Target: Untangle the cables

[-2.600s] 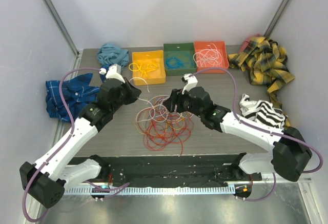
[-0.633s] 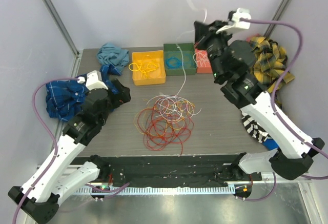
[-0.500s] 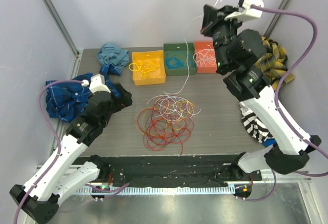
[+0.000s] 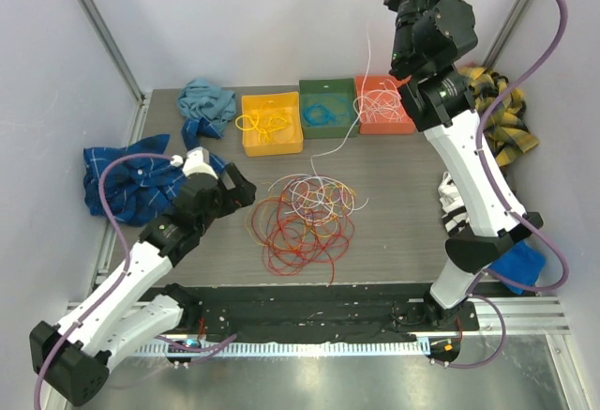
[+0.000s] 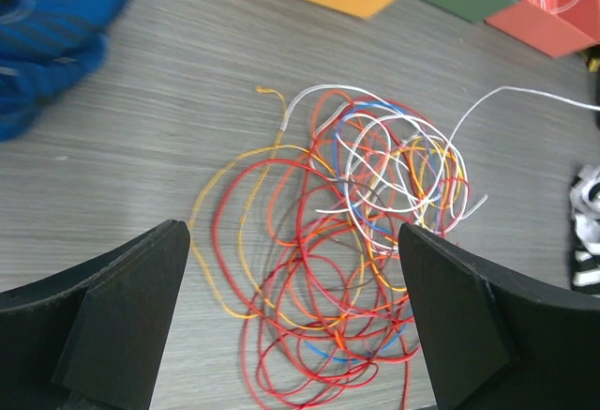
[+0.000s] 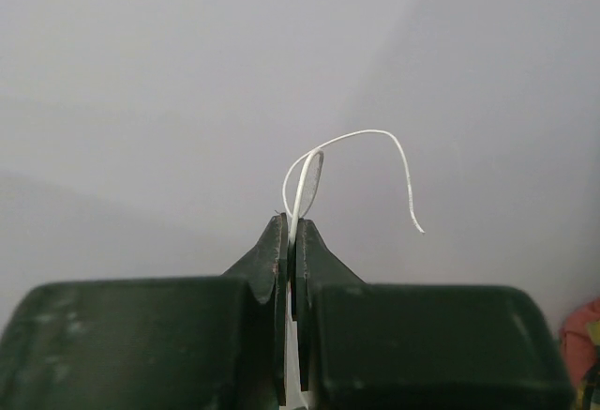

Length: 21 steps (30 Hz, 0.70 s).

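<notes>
Top external: cable point(image 4: 367, 68) higher (white).

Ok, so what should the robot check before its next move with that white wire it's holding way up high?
1. Is the right gripper shut on the white cable: ok.
2. Is the white cable's lower end free of the cable pile: cannot tell; it trails down to the pile's edge.
3. Is the left gripper open: ok.
4. Is the left gripper beside the pile and holding nothing: ok.
5. Is the red bin that holds other white cables uncovered: ok.
</notes>
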Each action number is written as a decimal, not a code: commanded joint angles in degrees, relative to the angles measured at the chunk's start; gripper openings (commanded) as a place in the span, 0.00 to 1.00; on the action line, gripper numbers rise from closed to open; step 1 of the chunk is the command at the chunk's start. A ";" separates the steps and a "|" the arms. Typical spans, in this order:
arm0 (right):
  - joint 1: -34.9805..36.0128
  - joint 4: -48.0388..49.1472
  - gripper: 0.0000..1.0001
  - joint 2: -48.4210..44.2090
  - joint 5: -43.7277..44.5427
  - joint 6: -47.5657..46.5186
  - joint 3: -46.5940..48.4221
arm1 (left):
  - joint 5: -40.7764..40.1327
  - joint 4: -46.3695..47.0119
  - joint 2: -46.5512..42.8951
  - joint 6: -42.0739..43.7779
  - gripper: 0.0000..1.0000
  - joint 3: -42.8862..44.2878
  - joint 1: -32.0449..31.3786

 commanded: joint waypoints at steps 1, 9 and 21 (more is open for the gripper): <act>0.25 4.19 0.01 -2.77 -1.49 0.22 2.35 | 7.41 18.24 5.29 -2.42 1.00 -4.49 -0.37; 0.25 4.10 0.01 -4.97 -3.08 3.56 -4.42 | 8.57 50.02 26.03 9.87 1.00 -2.69 -9.33; 0.33 4.10 0.01 -10.67 -6.15 7.78 -14.70 | 12.27 69.55 54.60 18.32 0.99 10.68 -10.65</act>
